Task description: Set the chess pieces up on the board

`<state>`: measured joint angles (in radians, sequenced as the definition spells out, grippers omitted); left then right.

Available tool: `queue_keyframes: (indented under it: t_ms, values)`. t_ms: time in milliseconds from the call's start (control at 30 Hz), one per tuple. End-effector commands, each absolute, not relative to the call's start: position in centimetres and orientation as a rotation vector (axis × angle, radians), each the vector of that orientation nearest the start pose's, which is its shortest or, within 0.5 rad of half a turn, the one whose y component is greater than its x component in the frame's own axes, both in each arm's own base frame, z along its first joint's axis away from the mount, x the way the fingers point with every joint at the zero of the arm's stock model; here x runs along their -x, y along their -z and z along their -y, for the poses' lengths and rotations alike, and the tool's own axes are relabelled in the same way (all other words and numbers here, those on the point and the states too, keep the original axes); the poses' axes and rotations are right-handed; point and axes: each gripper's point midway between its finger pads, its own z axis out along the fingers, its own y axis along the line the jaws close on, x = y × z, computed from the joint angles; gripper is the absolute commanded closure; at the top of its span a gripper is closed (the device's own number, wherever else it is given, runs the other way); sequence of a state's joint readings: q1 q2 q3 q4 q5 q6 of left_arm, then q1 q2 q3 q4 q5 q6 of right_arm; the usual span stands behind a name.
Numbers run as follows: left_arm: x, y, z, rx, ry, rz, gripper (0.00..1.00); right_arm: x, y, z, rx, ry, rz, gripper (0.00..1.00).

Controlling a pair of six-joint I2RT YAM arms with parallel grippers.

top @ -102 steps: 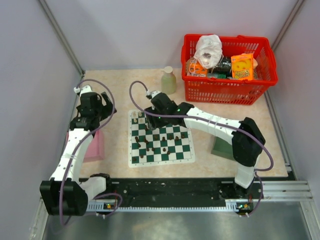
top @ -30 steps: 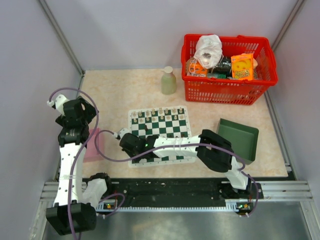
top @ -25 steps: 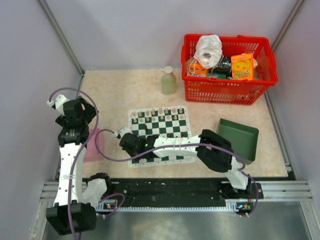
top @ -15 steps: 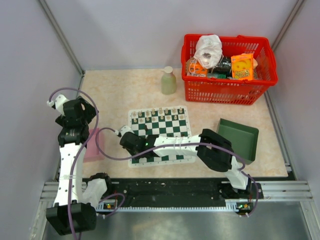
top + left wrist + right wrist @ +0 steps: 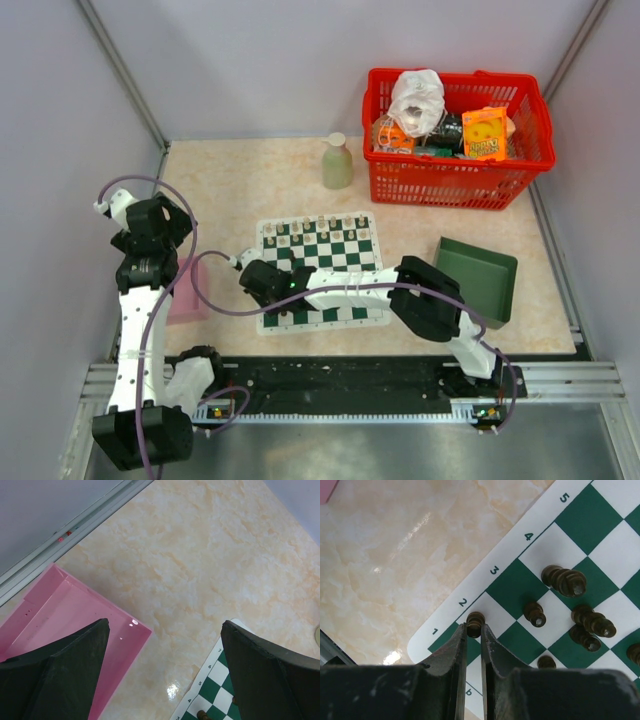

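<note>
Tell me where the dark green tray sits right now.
In the top view, the dark green tray lies on the robot's right side, just right of the board and nearer the arm bases than the red basket.

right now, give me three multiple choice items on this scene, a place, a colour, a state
1. The flat dark green plastic tray lies: A in a basket; B right of the checked green-and-white mat board; C under the left arm.
2. The shallow plastic tray below the left gripper is: A blue; B yellow; C pink.
3. That gripper is: A open; B gripping a pawn; C gripping a bottle.
Answers: B, it lies beside the board; C, pink walls show under the fingers; A, fingers far apart, nothing between.
</note>
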<state>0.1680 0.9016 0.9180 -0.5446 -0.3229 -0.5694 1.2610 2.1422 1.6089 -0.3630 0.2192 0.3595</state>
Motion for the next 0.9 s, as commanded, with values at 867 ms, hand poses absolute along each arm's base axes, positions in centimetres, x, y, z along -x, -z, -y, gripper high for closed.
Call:
queue_keyframes:
  t_ms: [867]
  values:
    - [-28.7, -24.2, -8.5, 0.91, -0.076, -1.799, 0.01, -19.5, -12.2, -50.5, 0.917, -0.574, -2.142, 0.63]
